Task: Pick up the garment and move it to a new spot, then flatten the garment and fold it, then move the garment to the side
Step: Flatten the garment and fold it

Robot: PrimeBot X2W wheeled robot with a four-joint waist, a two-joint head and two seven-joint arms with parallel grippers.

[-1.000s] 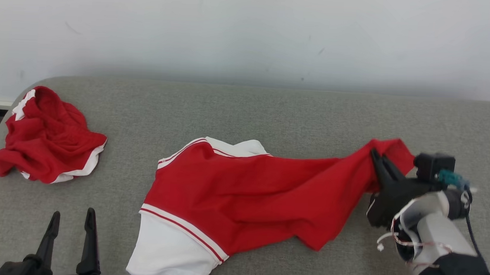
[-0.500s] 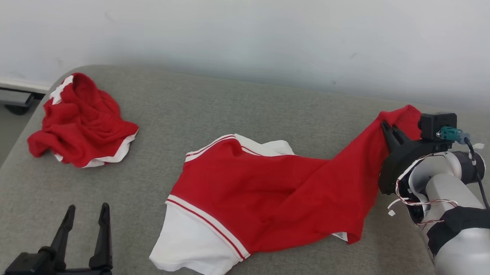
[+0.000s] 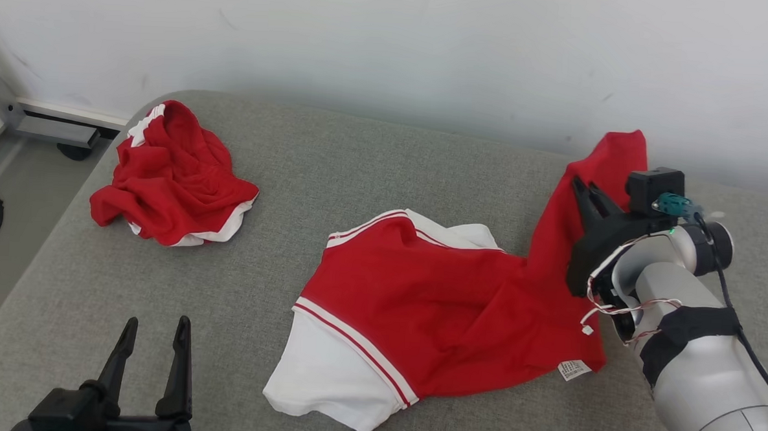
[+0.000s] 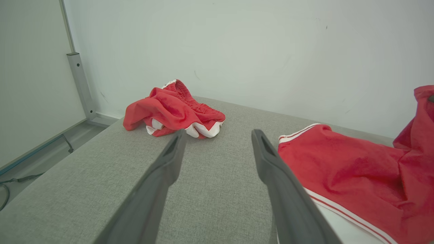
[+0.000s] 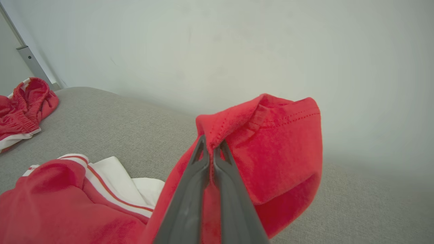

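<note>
Lifting one corner of the garment (image 3: 432, 302): the first step, pick-up and relocation, appears to be in hand. The right end effector (image 3: 584, 184) is closed tight on a hemmed red edge of the garment (the pinch reads most clearly in the right wrist view). It holds that corner raised above the tabletop (image 3: 360, 169) near its right side. The rest of the cloth, a red body with white, stripe-trimmed panels, slopes down and lies rumpled on the surface, centre-right. The left end effector (image 3: 155, 325) stands fully open and empty, low at the near left, well apart from the cloth. The next move, as judged, calls for carrying the held corner onward until the whole garment reaches a fresh spot, then releasing it for flattening. A second crumpled garment (image 3: 172, 174), also red and white, rests at the far left. Surface: grey woven fabric with a rounded corner. Room: plain white wall (image 3: 391, 41), with a metal post (image 4: 79, 84) and grey floor (image 3: 10, 173) at left.
</note>
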